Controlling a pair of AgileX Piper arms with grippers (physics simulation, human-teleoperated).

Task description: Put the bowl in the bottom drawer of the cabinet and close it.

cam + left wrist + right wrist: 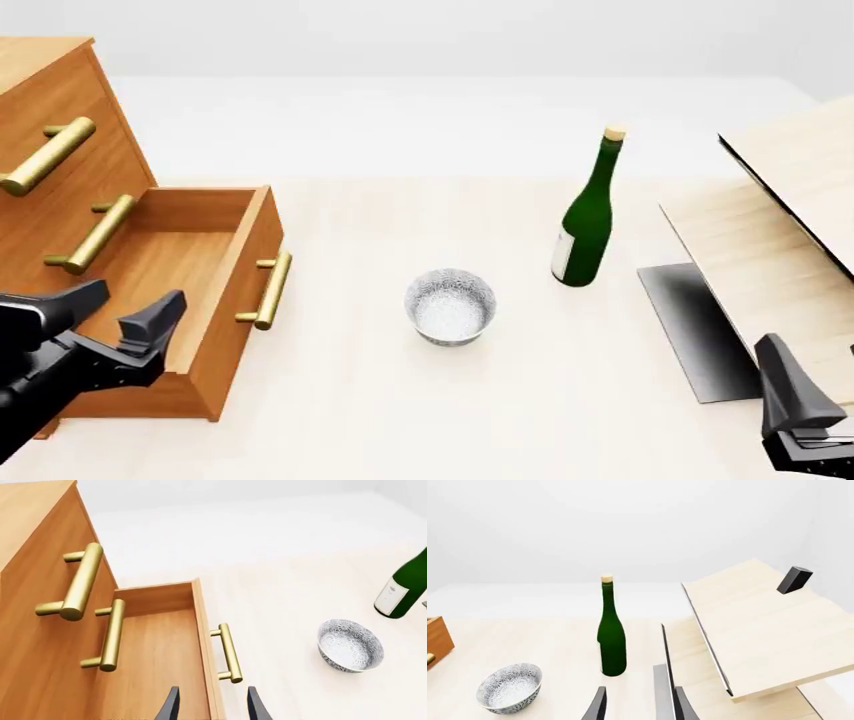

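Since the bowl [451,306] stands near the bottle [586,214], we risk toppling it with either gripper, both jaws apart and empty.

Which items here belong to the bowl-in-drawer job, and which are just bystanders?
Job items:
small white grey-speckled bowl
open bottom drawer with brass handle
orange-brown wooden cabinet

Bystanders:
green glass bottle with cork
pale wood panel structure

A plain white tabletop [534,400] was lit evenly, and only soft shadows were cast. Beyond its far edge, toward twelve o'clock, a plain white backdrop was seen. At three o'clock, a pale wood panel structure [787,230] was placed.
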